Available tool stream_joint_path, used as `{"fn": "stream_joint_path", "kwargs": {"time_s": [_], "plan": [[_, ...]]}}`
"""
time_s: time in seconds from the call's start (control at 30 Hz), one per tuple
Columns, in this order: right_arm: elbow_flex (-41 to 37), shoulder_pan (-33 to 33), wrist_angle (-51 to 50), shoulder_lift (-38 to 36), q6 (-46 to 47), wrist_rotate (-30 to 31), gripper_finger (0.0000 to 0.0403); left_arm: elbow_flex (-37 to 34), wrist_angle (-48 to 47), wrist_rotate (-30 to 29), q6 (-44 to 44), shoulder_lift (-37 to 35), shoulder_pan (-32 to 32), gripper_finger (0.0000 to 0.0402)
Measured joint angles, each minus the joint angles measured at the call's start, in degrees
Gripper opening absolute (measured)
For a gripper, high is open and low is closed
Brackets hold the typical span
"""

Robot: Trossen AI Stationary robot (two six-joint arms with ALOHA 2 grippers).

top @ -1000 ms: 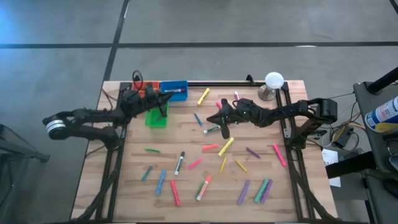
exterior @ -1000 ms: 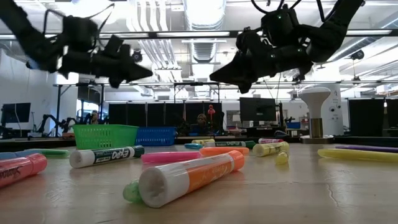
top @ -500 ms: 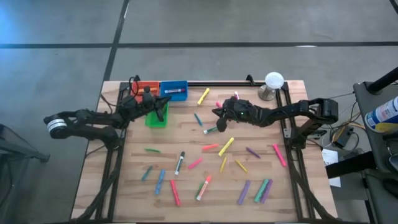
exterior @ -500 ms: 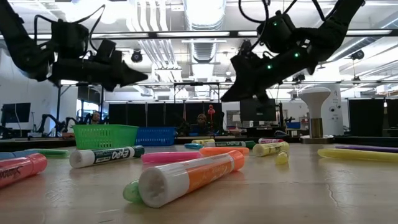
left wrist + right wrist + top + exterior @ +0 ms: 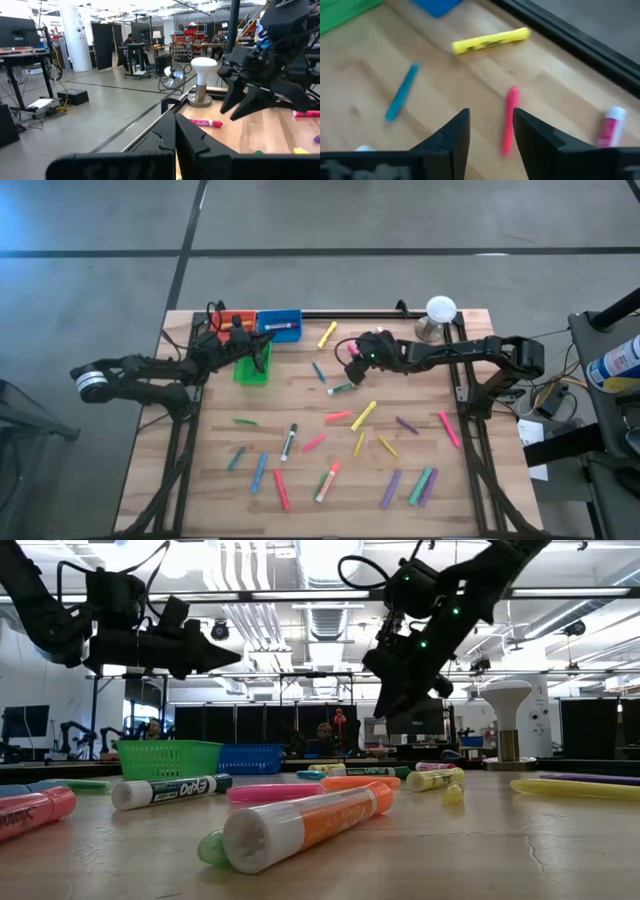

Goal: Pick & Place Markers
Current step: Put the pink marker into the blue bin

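Note:
Several markers lie scattered on the wooden table: a yellow one, a blue one, a green-and-white one, and more toward the near edge. My right gripper hangs open above the far middle, fingers pointing down. In its wrist view a pink marker lies flat on the wood just beyond the fingers, untouched. My left gripper hovers shut and empty over the green bin.
A red bin and a blue bin holding a marker stand at the far edge, beside the green bin. A white knob-topped stand sits at the far right corner. A black rail runs along the far edge.
My right gripper has moved toward the table's far edge, away from the green-and-white marker. It has tipped from pointing level toward the left to pointing down. The markers have stayed where they lay.

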Motion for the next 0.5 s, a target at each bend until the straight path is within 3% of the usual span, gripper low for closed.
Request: {"fn": "stream_joint_path", "kwargs": {"time_s": [0.5], "plan": [[1.93,-12.14,-6.75,0.09,3.80,-4.48,0.0167,0.81,-2.09,0.01,-0.63,0.04,0.47,0.0000]]}}
